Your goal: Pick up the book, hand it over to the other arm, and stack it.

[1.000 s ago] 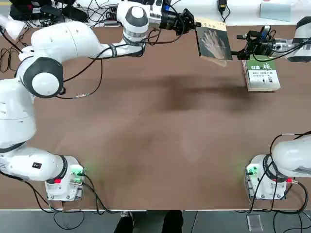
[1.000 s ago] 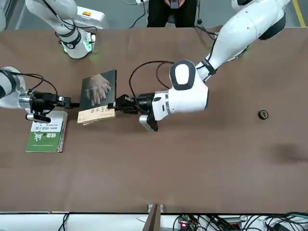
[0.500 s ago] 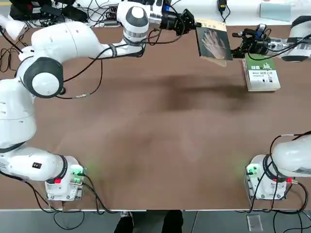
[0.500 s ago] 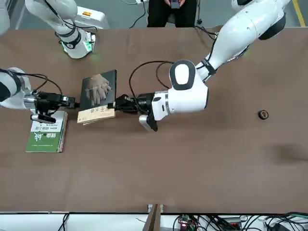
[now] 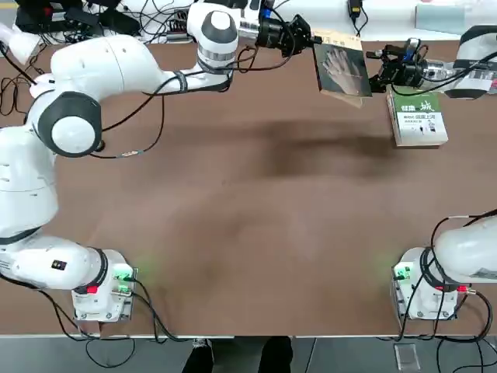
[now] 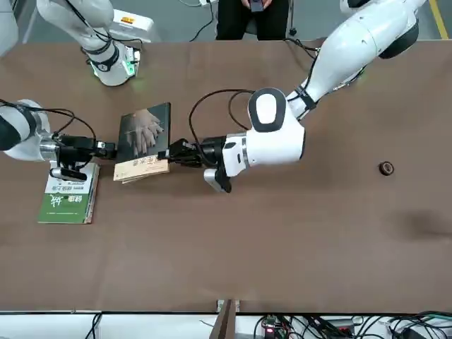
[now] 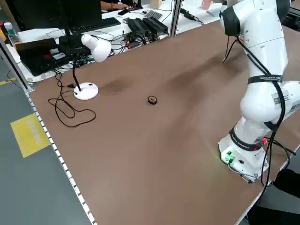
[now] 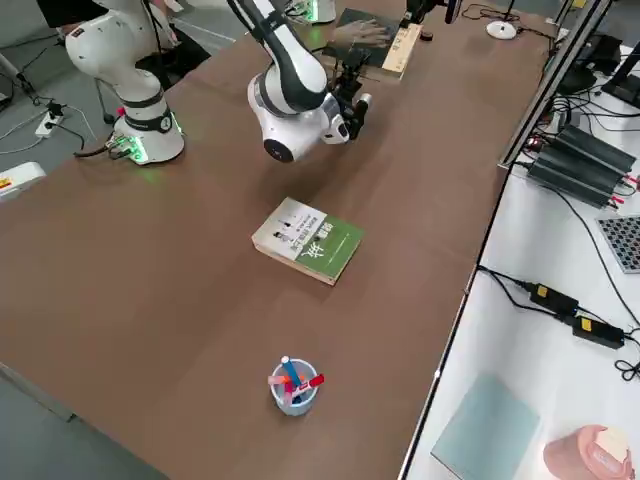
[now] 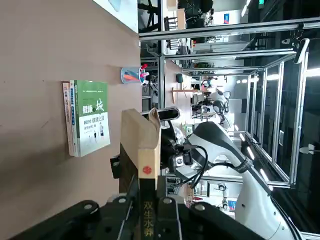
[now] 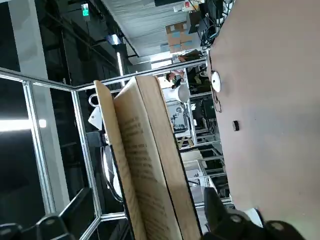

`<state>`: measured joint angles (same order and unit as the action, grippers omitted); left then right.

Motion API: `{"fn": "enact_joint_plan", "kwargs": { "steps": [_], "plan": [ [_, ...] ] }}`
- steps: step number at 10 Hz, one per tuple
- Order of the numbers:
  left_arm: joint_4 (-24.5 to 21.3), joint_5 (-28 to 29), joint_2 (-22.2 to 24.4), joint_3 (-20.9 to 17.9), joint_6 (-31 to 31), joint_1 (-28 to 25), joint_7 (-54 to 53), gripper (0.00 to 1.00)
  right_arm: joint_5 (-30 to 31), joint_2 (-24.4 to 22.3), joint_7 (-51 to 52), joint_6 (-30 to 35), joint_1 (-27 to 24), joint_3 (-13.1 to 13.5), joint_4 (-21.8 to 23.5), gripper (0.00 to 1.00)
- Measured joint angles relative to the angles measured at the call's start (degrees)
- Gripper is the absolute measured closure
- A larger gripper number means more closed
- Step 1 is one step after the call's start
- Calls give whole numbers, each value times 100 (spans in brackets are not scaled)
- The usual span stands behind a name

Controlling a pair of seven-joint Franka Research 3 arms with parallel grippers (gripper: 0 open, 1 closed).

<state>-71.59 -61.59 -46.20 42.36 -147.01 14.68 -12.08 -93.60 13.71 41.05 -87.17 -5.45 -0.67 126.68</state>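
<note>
The book (image 5: 342, 70), dark-covered with a pale hand image and a tan strip, hangs tilted above the table's far side, also seen from across the table (image 6: 145, 141). My left gripper (image 5: 309, 40) is shut on its spine edge; the spine (image 9: 144, 165) stands clamped between the fingers in the left wrist view. My right gripper (image 5: 376, 68) is open at the book's opposite edge. In the right wrist view the page edge (image 10: 145, 165) rises between the two spread fingers, and I cannot tell whether they touch it.
A green-and-white book (image 5: 419, 118) lies flat just below my right gripper, near the table's right edge. A small dark ring (image 6: 385, 168) sits far off on the left half. A pen cup (image 8: 292, 385) stands at the far right corner. A person (image 6: 253, 13) is at the robot's side.
My right gripper has moved from over the green-and-white book toward the held book's free edge. The left gripper and the book have stayed put.
</note>
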Motion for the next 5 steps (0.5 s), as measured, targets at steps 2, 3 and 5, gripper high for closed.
{"fn": "enact_joint_plan", "kwargs": {
  "steps": [2,3,5],
  "plan": [
    [0,0,-1,0,-4,2,0,99,-82,15,0,0,45,-16,0,13],
    [0,0,-2,-1,-4,2,0,99,-88,17,0,-1,62,-22,0,27],
    [3,0,-2,-1,-4,2,0,99,-89,20,0,-5,76,-26,0,48]
  ]
}}
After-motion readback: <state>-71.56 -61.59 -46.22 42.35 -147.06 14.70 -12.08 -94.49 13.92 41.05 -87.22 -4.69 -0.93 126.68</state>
